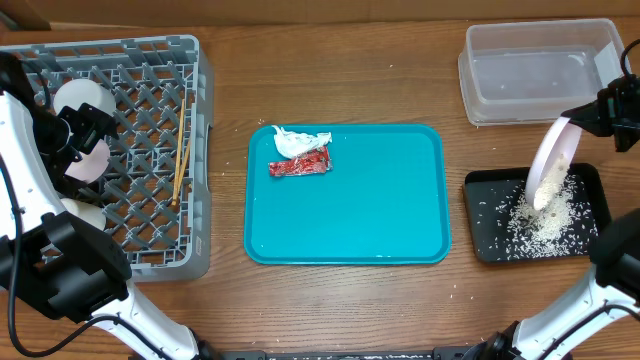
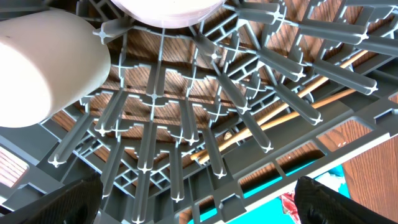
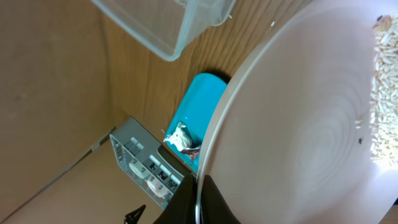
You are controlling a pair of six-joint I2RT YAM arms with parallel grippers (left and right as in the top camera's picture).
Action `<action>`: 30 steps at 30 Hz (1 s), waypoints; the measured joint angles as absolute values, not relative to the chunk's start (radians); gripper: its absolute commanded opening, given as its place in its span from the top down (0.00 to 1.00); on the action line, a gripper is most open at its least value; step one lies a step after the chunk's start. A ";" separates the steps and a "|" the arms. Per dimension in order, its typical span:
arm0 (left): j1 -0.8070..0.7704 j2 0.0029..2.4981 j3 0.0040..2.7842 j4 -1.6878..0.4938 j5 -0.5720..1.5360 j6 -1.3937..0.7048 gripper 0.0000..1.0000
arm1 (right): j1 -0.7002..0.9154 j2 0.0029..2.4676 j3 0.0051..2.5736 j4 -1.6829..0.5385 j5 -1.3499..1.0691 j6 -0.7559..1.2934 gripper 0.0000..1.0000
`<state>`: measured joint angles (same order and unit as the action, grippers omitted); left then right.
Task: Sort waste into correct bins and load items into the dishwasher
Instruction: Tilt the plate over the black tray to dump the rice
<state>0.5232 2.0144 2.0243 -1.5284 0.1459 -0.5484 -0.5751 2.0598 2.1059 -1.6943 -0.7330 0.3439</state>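
Right hand [image 1: 572, 120] gripping plate [image 1: 553, 158] by upper rim, plate slanting below, lower edge perhaps touching rice [image 1: 548, 224]

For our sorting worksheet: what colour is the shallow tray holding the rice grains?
The tray is black; the overhead view shows it best.

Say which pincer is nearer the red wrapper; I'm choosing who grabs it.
Left. The left pincer is over the rack, left of the wrapper; the right pincer, gripping the plate, is farther right.

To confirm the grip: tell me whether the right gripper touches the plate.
Touching. Right wrist view: the right gripper pinches the plate at its rim.
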 measured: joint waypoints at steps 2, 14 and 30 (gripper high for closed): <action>0.523 2.014 2.024 -1.528 0.146 -0.548 0.00 | -0.583 2.041 2.105 -1.695 -0.735 0.332 0.96; 0.523 2.014 2.024 -1.528 0.146 -0.548 0.00 | -0.596 2.024 1.954 -1.694 -0.822 0.248 0.96; 0.523 2.014 2.024 -1.528 0.146 -0.548 0.00 | -0.673 2.024 1.933 -1.695 -0.957 0.142 0.96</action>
